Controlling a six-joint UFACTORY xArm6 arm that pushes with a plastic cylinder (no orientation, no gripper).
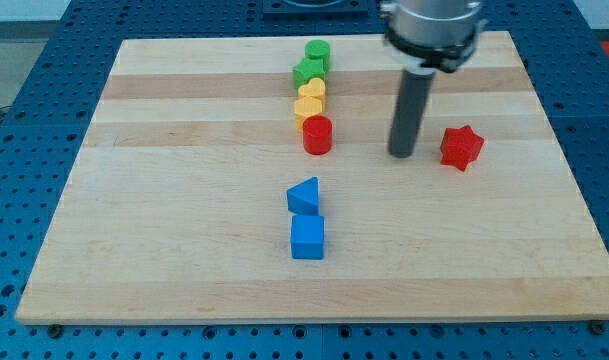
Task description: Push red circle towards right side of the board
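Our tip rests on the wooden surface between two red blocks, touching neither. The red circle stands to the tip's left, near the middle of the surface, and the red star lies to the tip's right, a little nearer to it than the circle is. We have no fingers (our arm ends in a plain dark rod), so nothing is held.

The red circle sits at the bottom of a short column of blocks that runs toward the view's top: a yellow block touches it, then a yellow heart, a green block and a second green block. Their exact shapes we cannot make out.

Toward the view's bottom, well apart from the column, a blue triangle sits just above a blue square.
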